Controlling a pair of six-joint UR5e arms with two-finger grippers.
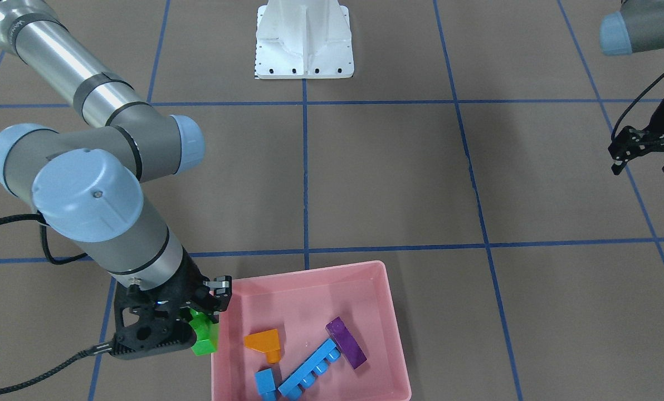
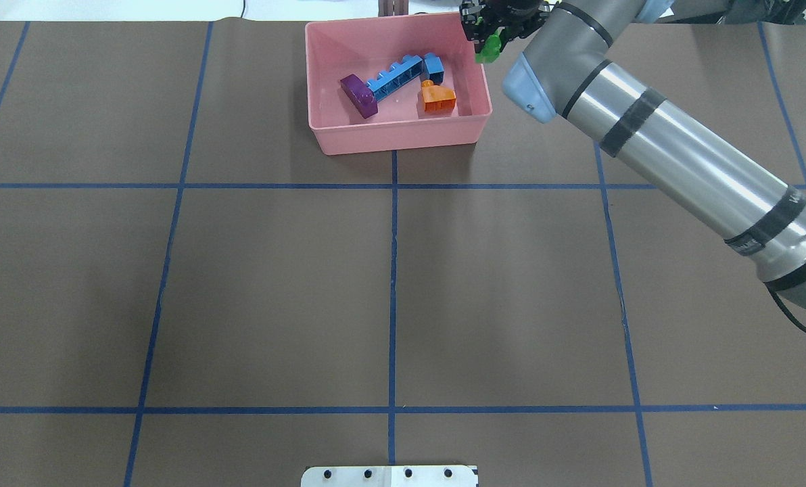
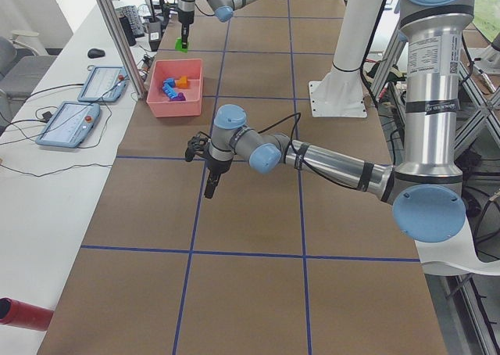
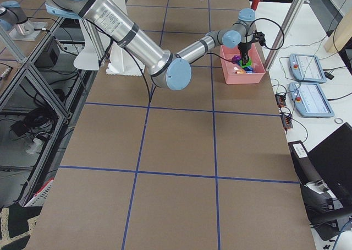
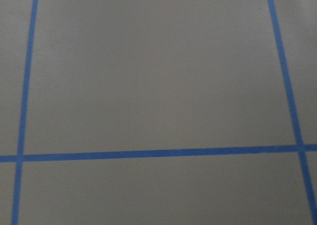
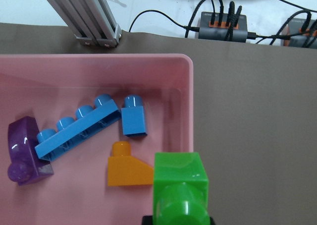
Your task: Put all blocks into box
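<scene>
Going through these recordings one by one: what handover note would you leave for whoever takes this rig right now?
Right gripper: shut on the green block, held at the edge of the pink box, not yet inside.
Left gripper: open, empty, far from the box.
Done: the orange sloped block, small blue block, long light-blue block and purple bar lie in the box.
Left: move the green block over the box and release it.

Brown table surface [image 5: 158, 76] fills the view. A blue tape line [image 5: 158, 153] crosses low down, meeting two upright tape lines [image 5: 28, 71], one near each side.
</scene>
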